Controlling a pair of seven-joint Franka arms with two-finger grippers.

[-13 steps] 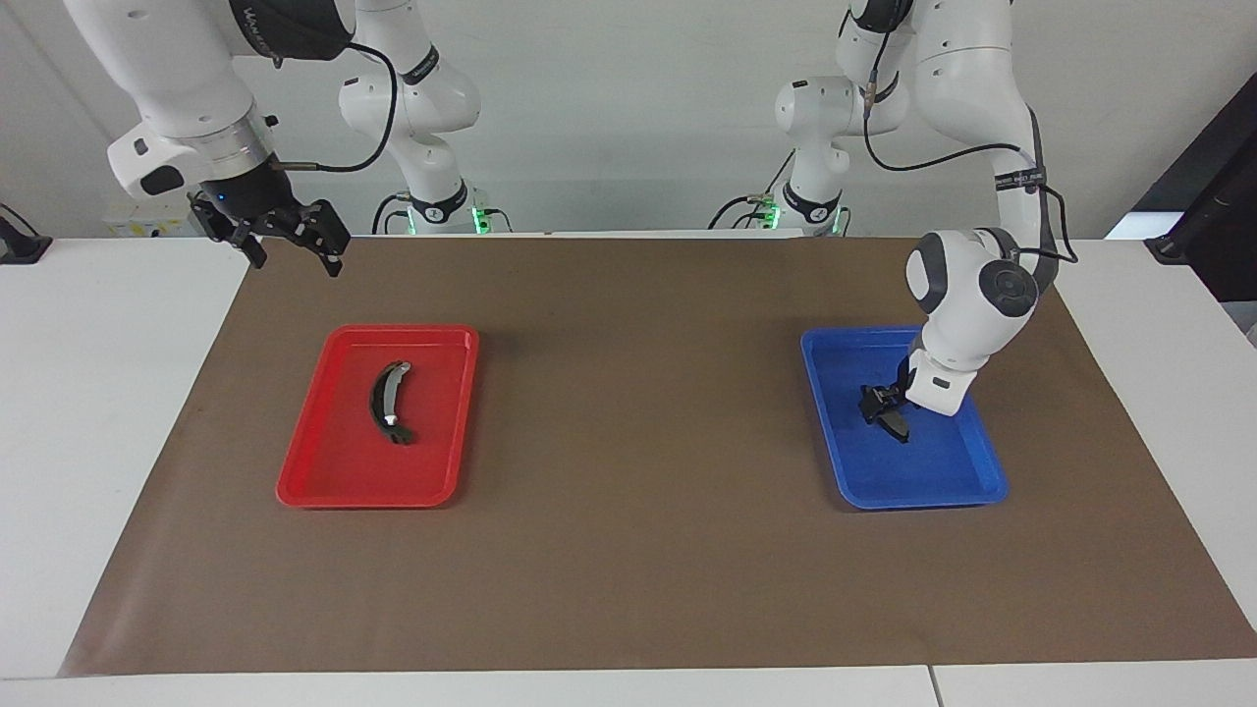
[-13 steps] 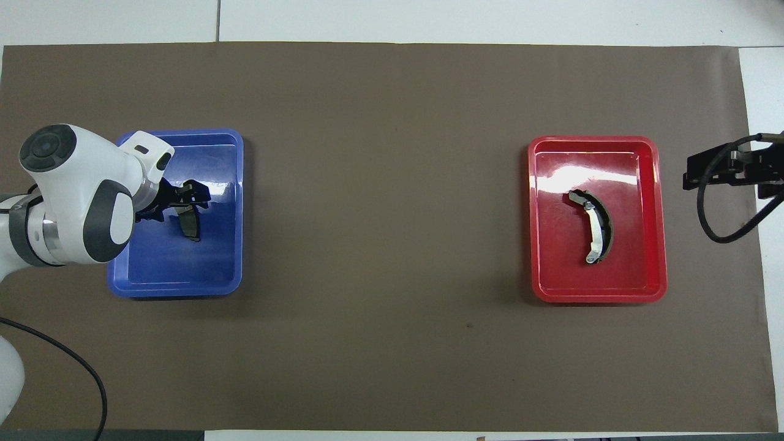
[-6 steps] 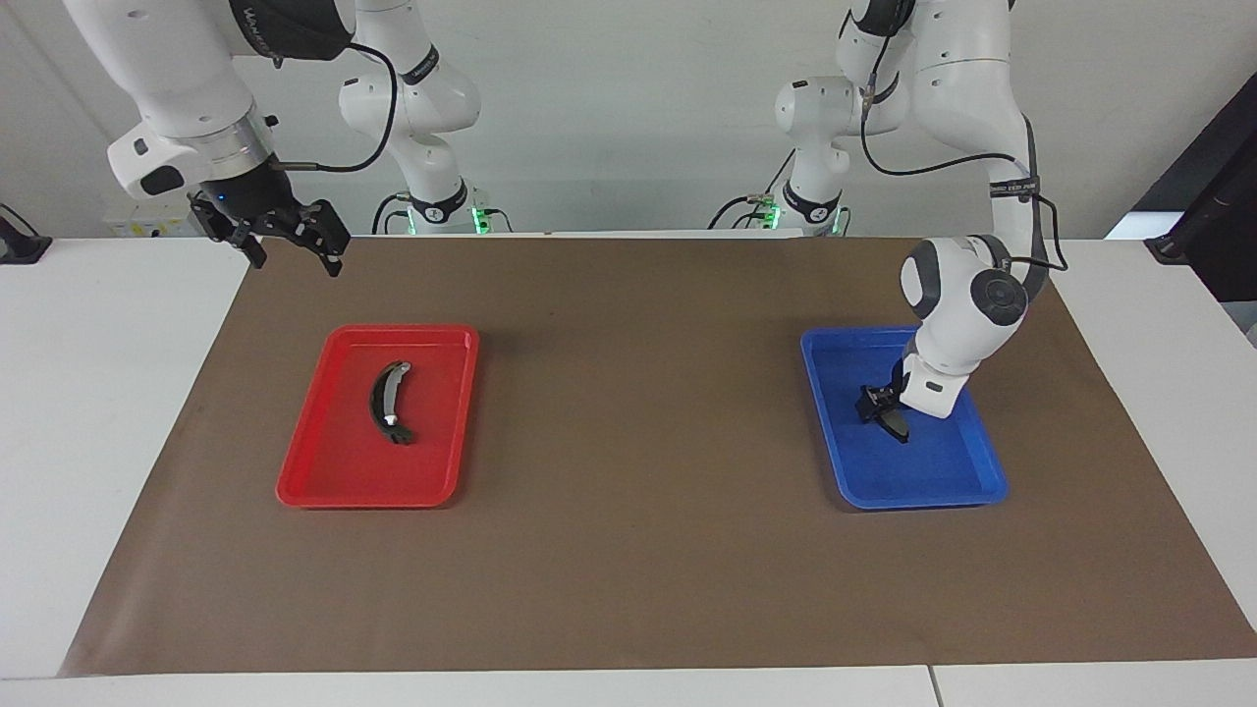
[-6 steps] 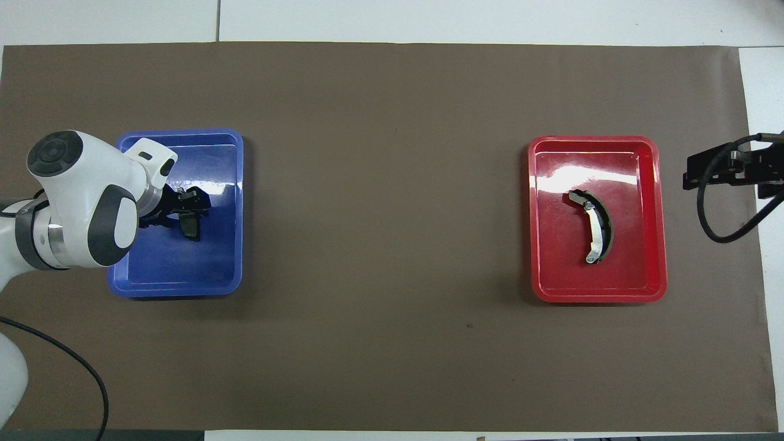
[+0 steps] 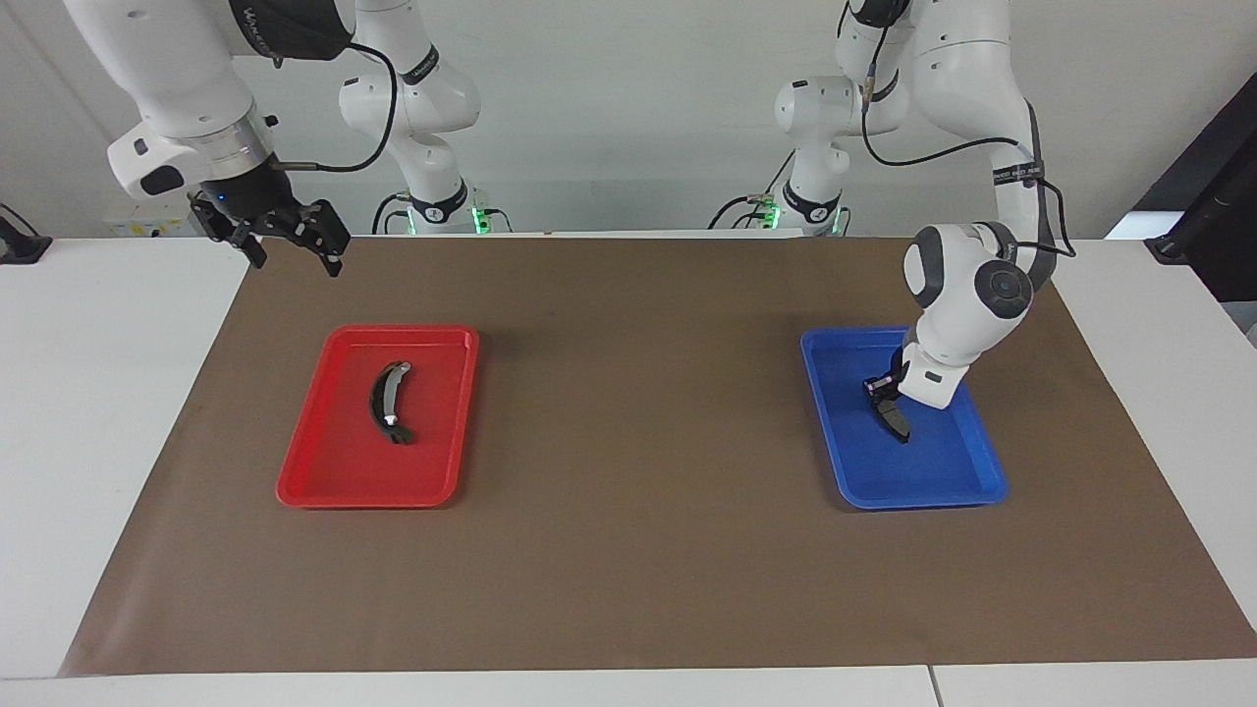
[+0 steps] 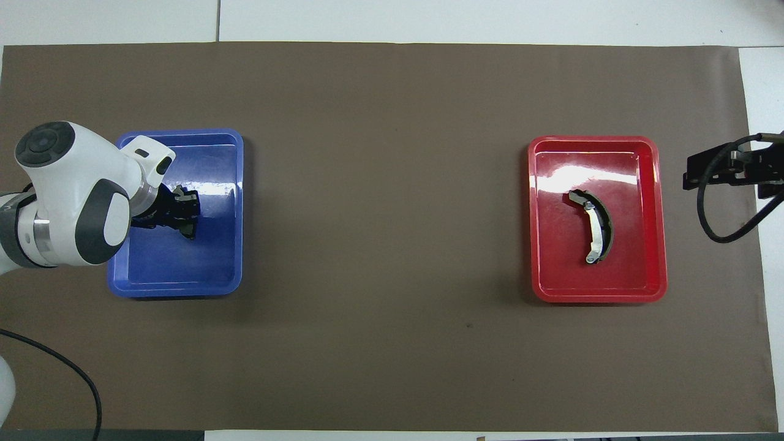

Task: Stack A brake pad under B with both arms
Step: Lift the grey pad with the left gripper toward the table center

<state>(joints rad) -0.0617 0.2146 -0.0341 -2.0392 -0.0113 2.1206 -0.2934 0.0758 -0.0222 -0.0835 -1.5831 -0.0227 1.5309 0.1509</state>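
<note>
The A brake pad [image 5: 897, 422] [image 6: 188, 229], short and dark grey, lies in the blue tray [image 5: 923, 499] [image 6: 174, 289]. My left gripper [image 5: 880, 390] [image 6: 184, 209] is down in that tray, shut on the end of the pad that lies nearer the robots. B [image 5: 387, 401] [image 6: 595, 236], a long arched piece with a silver strip, lies alone in the red tray [image 5: 378, 501] [image 6: 597, 297]. Up in the air, my right gripper [image 5: 295, 257] waits open, holding nothing, over the edge of the brown mat [image 5: 638, 550] at the right arm's end.
The two trays sit well apart on the brown mat, one toward each arm's end, with bare mat [image 6: 386, 214] between them. White table [image 5: 88, 412] borders the mat. A black cable [image 6: 713, 226] hangs from the right wrist.
My left gripper has closed its fingers onto the brake pad in the blue tray, and its wrist has shifted a little. The right arm and B have not moved.
</note>
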